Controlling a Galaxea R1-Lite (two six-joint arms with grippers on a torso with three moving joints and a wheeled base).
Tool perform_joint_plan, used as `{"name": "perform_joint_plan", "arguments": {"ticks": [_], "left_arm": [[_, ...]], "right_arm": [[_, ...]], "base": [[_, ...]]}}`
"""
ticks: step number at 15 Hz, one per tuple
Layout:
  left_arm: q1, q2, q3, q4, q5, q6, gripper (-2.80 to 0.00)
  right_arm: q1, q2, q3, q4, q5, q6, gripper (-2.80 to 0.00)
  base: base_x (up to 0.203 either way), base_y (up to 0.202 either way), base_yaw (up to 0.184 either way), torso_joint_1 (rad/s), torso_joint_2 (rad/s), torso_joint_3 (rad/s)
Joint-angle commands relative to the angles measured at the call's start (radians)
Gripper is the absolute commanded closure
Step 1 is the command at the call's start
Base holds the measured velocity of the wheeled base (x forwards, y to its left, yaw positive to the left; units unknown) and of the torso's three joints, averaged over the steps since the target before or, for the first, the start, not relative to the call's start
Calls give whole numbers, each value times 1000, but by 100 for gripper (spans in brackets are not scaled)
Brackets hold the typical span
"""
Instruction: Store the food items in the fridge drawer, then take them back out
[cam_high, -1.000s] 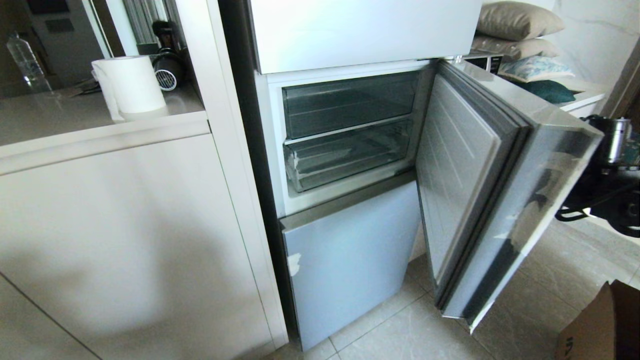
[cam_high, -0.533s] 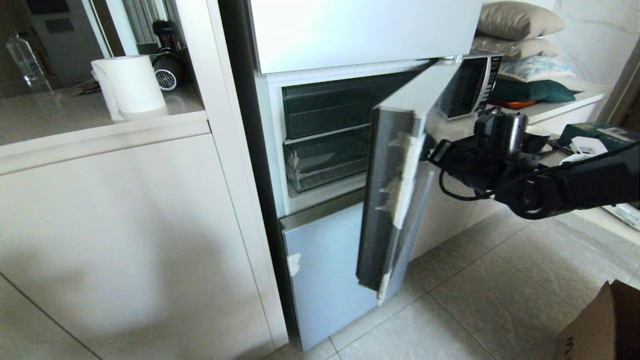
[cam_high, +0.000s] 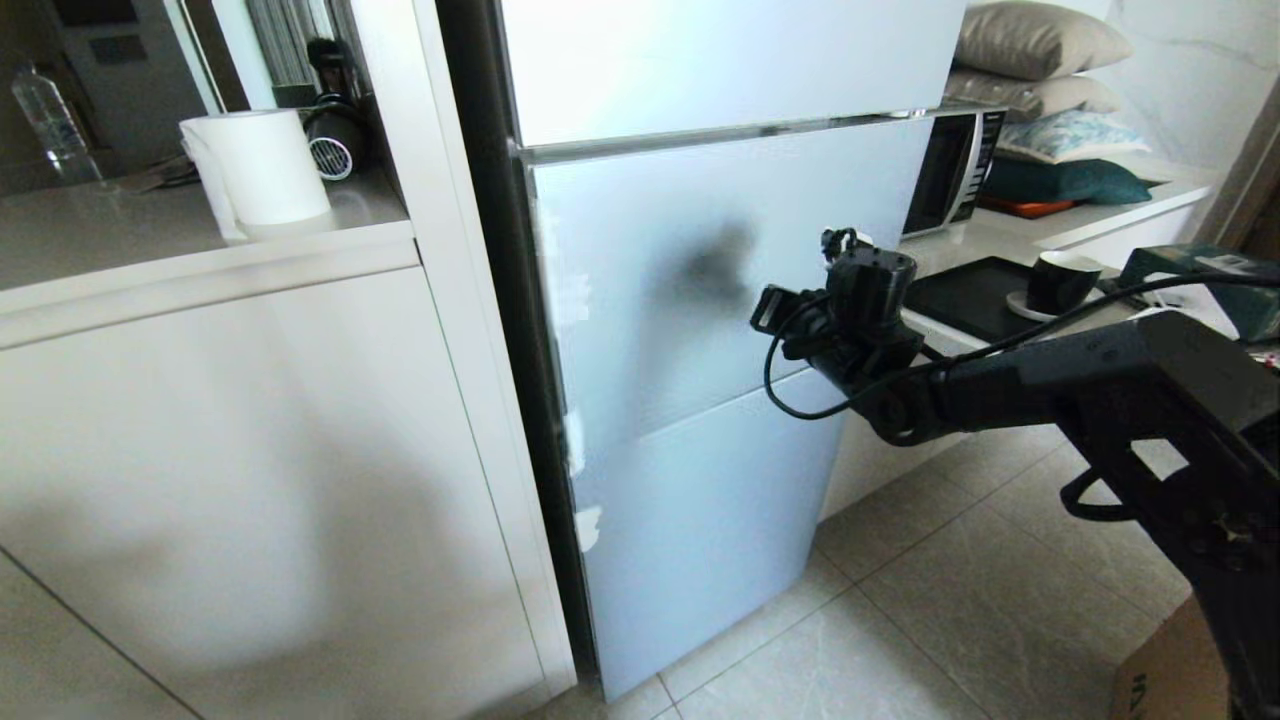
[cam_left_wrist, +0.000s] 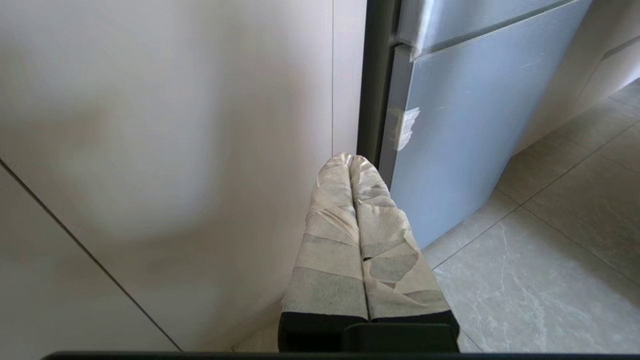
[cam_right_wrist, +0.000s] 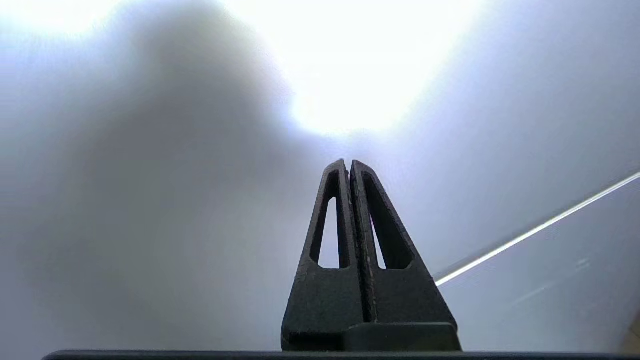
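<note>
Head view, fridge: the middle door (cam_high: 700, 270) sits flush with the panels above and below it, so neither the fridge drawer nor the food items can be seen anywhere.
Head view, right arm: it reaches in from the right, and the right gripper (cam_high: 765, 315) points at the door's right part, its dark shadow thrown on the panel; whether it touches I cannot tell.
Head view, surroundings: a paper roll (cam_high: 255, 165) on the counter to the left, a microwave (cam_high: 950, 165) and a black cup (cam_high: 1060, 282) on the counter to the right, cushions (cam_high: 1035, 45) above.
Left wrist view: only here does the left gripper (cam_left_wrist: 350, 159) show, its taped fingers (cam_left_wrist: 332, 225) pressed together and empty, hanging low before the white cabinet (cam_left_wrist: 165, 150) by the fridge's lowest door (cam_left_wrist: 465, 120).
Right wrist view: the black fingers (cam_right_wrist: 332, 220) meet at the tips with nothing between them, close to the pale door.
</note>
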Motion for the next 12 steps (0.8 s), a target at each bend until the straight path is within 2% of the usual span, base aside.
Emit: {"name": "perform_joint_plan", "arguments": {"ticks": [1, 6, 8, 12], "left_arm": [[1, 1, 0, 0, 2, 0, 0], [1, 1, 0, 0, 0, 0, 0], [1, 1, 0, 1, 0, 0, 0], [1, 1, 0, 0, 1, 0, 0]], "right_arm": [[2, 32, 3, -37, -3, 5, 0], [15, -130, 187, -53, -5, 1, 0], [32, -268, 348, -62, -6, -4, 0], [48, -729, 768, -77, -38, -73, 0]], "base": [[0, 0, 0, 0, 0, 0], [0, 0, 0, 0, 0, 0], [0, 0, 0, 0, 0, 0], [0, 0, 0, 0, 0, 0]]}}
